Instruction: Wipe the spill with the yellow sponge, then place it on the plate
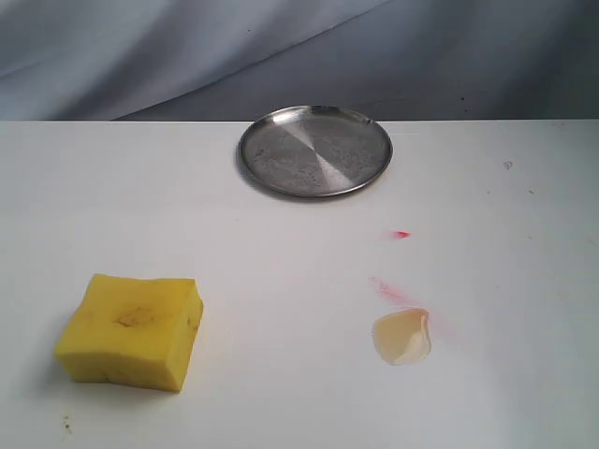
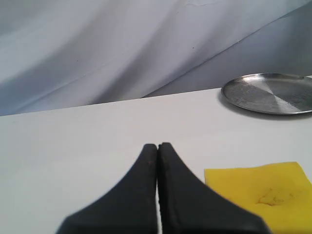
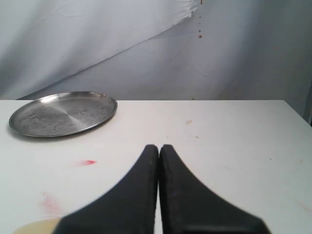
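Note:
The yellow sponge (image 1: 131, 329) lies on the white table at the front left; its near corner shows beside my left gripper (image 2: 157, 146), which is shut with nothing in it. The sponge (image 2: 263, 192) sits apart from those black fingers. The spill (image 1: 402, 336) is a pale beige puddle at the front right, and a sliver of it (image 3: 36, 226) shows at the edge of the right wrist view. My right gripper (image 3: 159, 147) is shut and holds nothing. The silver plate (image 1: 315, 151) rests at the back middle, bare. Neither gripper appears in the exterior view.
Thin red streaks (image 1: 401, 234) mark the table between the plate and the spill. A grey cloth backdrop (image 1: 299, 56) hangs behind the table's far edge. The table's right edge (image 3: 297, 112) shows in the right wrist view.

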Robot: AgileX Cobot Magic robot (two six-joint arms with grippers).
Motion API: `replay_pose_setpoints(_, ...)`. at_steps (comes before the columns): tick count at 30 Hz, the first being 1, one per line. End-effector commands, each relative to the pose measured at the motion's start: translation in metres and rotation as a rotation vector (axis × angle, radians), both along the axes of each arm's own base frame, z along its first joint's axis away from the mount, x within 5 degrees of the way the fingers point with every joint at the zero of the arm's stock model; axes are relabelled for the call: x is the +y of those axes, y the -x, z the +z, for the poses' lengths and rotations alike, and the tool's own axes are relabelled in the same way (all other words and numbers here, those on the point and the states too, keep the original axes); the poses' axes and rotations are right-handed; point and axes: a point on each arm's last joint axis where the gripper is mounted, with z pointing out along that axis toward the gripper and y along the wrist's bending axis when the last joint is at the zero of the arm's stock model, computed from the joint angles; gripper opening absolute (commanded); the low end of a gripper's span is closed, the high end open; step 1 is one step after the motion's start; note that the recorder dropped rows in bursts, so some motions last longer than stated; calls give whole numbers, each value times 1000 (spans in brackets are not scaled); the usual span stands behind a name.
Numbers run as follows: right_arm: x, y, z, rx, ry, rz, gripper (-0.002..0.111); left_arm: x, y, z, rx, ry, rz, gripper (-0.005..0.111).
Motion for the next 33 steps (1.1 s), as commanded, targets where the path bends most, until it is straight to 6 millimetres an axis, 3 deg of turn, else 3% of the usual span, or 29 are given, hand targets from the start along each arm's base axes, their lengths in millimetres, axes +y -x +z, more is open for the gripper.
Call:
replay_pose_setpoints(1,0,0,-1,3,-4,-9,0,0,0,2,-11,8,2,0)
replay_pose_setpoints(11,0,0,6,-78,-17,-8,0,0,0,2,-11,8,2,0)
replay_pose_setpoints(13,-1,0,19,-198,-136,-9,0,0,0,2,-11,8,2,0)
replay_pose_setpoints(14,-4,2,33,-318,-360,-25,0,0,0,2,-11,8,2,0)
replay_pose_setpoints(16,-8,5,48,-364,-514,-26,0,0,0,2,-11,8,2,0)
replay_pose_setpoints(19,-2,5,96,-291,-447,21,0,0,0,2,-11,8,2,0)
replay_pose_setpoints(23,10,-19,133,-130,-346,85,0,0,0,2,-11,8,2,0)
replay_pose_setpoints(28,48,-55,193,-8,-112,331,0,0,0,2,-11,8,2,0)
replay_pose_setpoints(30,71,-74,204,80,-39,436,0,0,0,2,-11,8,2,0)
replay_pose_setpoints(33,116,-110,204,236,63,578,0,0,0,2,-11,8,2,0)
